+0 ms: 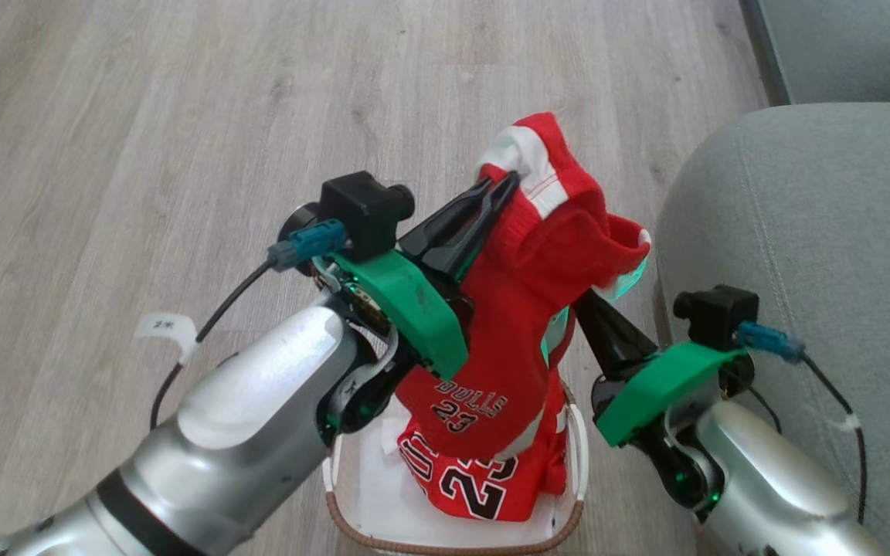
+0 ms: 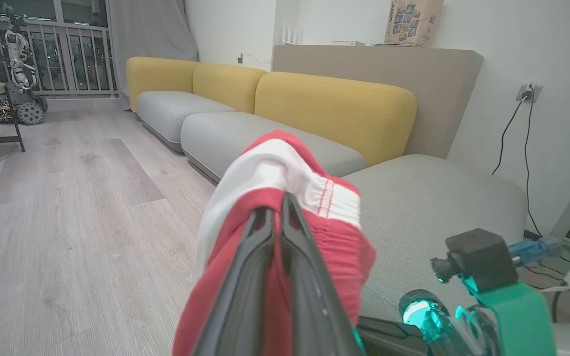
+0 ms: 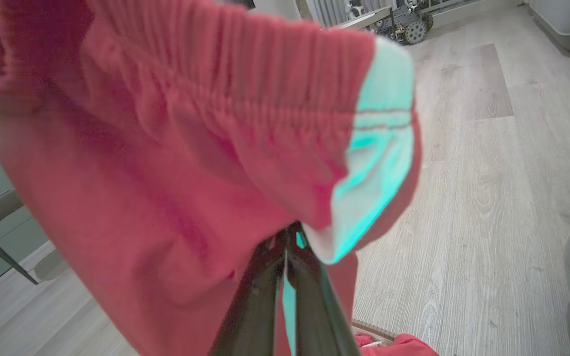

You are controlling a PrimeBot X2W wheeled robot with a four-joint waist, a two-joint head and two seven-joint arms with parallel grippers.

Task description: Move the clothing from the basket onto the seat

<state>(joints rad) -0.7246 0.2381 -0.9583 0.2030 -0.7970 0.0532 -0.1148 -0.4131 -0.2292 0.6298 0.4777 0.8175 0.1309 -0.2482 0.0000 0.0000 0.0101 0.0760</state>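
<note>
While no garment is lying on the visible part of the seat at the right of the frame, the task is judged barely begun. Red shorts are hanging at centre frame, above the basket; a red jersey is lying inside it at the bottom edge. The left gripper is pinching their white-trimmed top edge, jaws clamped tight. The right gripper is clenching the fabric lower, toward the right.

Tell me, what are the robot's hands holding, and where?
Both hold the red clothing: the left gripper pinches its gathered waistband at the top, the right gripper a lower fold.
</note>
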